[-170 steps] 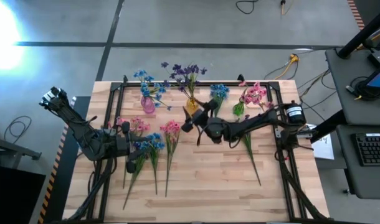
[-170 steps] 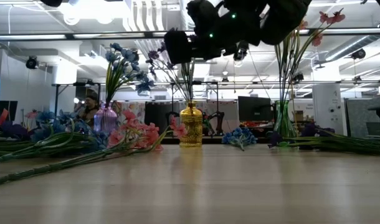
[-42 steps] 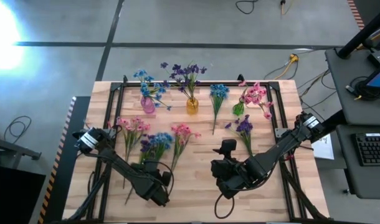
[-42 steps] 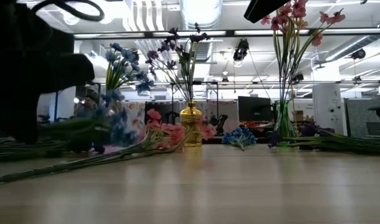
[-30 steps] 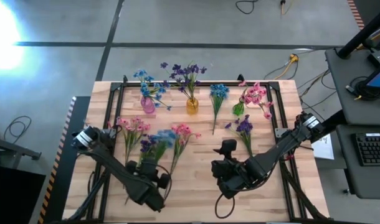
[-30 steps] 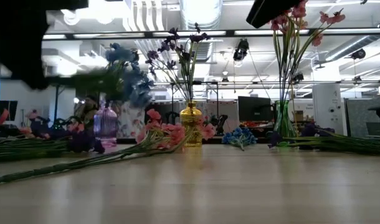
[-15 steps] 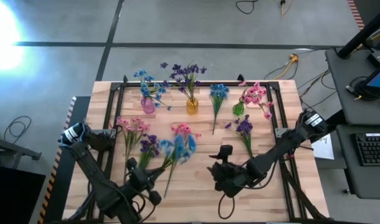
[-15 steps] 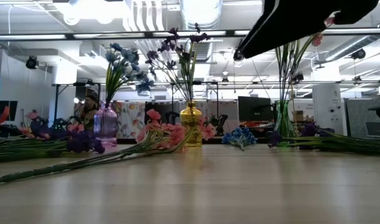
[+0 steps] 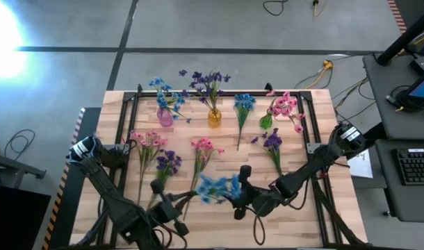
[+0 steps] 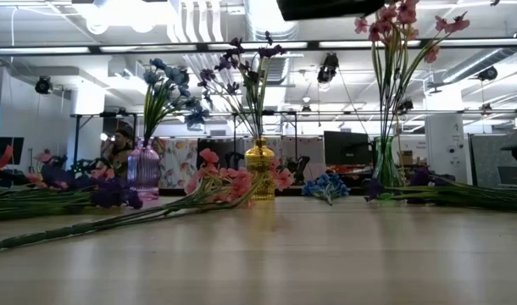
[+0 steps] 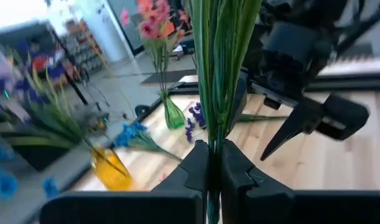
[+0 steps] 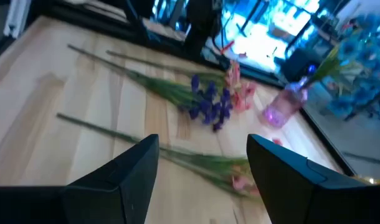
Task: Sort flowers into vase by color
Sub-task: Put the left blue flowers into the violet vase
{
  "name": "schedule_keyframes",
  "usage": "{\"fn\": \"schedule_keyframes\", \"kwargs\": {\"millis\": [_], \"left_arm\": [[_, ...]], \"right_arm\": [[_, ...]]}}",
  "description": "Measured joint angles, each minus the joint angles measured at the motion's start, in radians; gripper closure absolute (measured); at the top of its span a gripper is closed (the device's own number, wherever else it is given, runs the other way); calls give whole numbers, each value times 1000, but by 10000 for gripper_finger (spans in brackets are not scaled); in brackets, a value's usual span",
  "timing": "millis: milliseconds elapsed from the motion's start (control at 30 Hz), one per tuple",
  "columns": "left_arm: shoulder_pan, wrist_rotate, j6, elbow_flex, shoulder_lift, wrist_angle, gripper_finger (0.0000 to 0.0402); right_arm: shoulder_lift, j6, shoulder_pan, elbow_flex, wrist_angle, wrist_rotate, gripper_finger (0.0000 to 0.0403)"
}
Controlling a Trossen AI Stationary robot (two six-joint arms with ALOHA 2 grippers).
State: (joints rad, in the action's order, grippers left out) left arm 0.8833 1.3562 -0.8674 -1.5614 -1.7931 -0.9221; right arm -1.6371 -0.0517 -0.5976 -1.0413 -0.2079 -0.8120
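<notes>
My left gripper (image 9: 176,205), near the table's front left, is shut on a blue flower sprig (image 9: 215,188) held above the table. Its blossoms reach toward the middle. My right gripper (image 9: 238,191) stands open just right of those blossoms and touches nothing. At the far edge stand a pink vase (image 9: 165,116) with blue flowers, a yellow vase (image 9: 214,117) with purple ones, and a green vase (image 9: 266,122) with pink ones. A pink sprig (image 9: 147,142), a purple sprig (image 9: 167,163), another pink sprig (image 9: 202,148), a blue sprig (image 9: 243,104) and another purple sprig (image 9: 271,143) lie flat on the wood. My left gripper pinches the blue sprig's bundle of green stems (image 11: 211,138) between its two fingers, on the stem end, away from the blossoms. The fingers lie across the stems. The sprig is lifted clear of the table, with its blossom end (image 9: 219,187) pointing toward the table's right.
A black frame (image 9: 219,93) runs round the tabletop. The nearest strip of the wood (image 9: 295,222) is bare. Cables and a desk with a keyboard (image 9: 413,167) lie beyond the right edge.
My left gripper has moved and turned, staying shut on the blue sprig. The sprig has come clear of the table, and its blossom end has swung from beside the purple sprig toward the table's middle and near edge. My right gripper has sunk and tipped toward the blossoms.
</notes>
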Motion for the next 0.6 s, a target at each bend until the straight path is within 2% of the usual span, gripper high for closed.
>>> {"fn": "schedule_keyframes", "kwargs": {"millis": [133, 300, 500, 600], "left_arm": [[-34, -94, 277, -43, 1, 80, 401], [-76, -239, 497, -127, 2, 97, 401], [-88, -255, 649, -119, 49, 156, 401], [-109, -346, 741, -73, 86, 274, 401]], "right_arm": [[15, -35, 0, 26, -33, 0, 172], [97, 12, -8, 77, 30, 0, 172], [233, 33, -46, 165, 45, 0, 174], [295, 31, -65, 207, 50, 1, 174]]}}
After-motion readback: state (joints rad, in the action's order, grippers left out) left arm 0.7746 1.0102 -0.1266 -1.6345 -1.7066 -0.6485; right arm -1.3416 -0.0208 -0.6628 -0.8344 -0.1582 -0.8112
